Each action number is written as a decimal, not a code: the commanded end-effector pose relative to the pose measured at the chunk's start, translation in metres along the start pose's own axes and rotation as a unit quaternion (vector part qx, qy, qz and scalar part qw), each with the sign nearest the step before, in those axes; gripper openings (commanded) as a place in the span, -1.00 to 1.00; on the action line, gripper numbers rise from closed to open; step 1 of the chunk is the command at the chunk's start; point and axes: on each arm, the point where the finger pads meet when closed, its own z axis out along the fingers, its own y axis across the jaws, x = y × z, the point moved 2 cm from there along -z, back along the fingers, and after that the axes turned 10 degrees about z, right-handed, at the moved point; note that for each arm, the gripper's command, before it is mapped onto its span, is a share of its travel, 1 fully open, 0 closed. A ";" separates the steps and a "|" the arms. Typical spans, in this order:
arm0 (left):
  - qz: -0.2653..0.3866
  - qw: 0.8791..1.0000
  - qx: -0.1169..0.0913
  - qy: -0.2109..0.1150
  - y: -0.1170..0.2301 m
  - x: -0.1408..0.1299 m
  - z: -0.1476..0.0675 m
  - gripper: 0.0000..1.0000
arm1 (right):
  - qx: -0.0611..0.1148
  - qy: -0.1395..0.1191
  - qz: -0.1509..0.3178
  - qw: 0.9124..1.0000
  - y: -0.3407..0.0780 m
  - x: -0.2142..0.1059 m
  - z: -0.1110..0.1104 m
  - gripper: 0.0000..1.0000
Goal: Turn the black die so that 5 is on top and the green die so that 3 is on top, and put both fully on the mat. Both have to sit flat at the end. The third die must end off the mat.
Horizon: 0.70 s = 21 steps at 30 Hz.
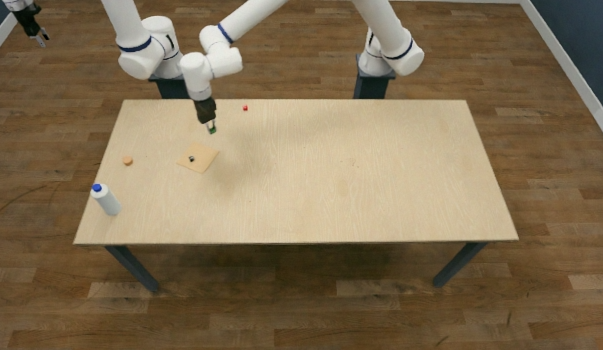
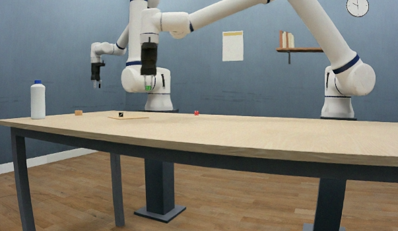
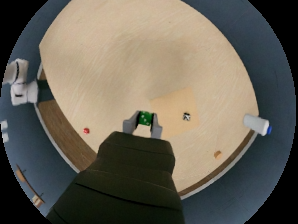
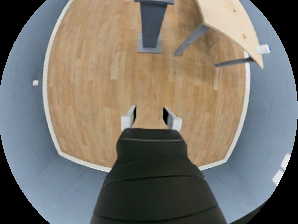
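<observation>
My left gripper (image 1: 211,128) (image 2: 148,86) (image 3: 146,117) is shut on the green die (image 1: 213,131) (image 2: 148,88) (image 3: 145,117) and holds it in the air above the table, behind the mat (image 1: 206,159) (image 2: 136,117) (image 3: 173,103). The black die (image 1: 191,159) (image 2: 121,114) (image 3: 186,116) sits on the mat, away from its edges. The red die (image 1: 245,108) (image 2: 196,113) (image 3: 86,131) lies off the mat near the table's back edge. The top numbers are too small to tell surely. My right gripper (image 1: 43,38) (image 2: 97,84) (image 4: 149,111) is open and empty, out over the floor.
A small orange-brown block (image 1: 128,160) (image 2: 78,113) (image 3: 217,154) lies on the table to one side of the mat. A white bottle (image 1: 108,201) (image 2: 38,101) (image 3: 254,124) with a blue cap stands near the table's side edge. The left arm reaches across behind the table.
</observation>
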 end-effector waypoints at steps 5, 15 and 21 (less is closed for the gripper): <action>-0.003 1.000 0.000 0.000 0.042 0.001 0.009 -0.19 | 0.000 -0.001 0.000 1.000 0.000 -0.001 -0.001 1.00; -0.004 1.000 0.000 0.000 0.060 0.001 0.015 -0.19 | 0.000 -0.001 0.000 1.000 0.000 -0.001 -0.001 1.00; -0.004 1.000 0.000 0.000 0.060 0.001 0.015 -0.19 | 0.000 -0.001 0.000 1.000 0.000 -0.001 -0.001 1.00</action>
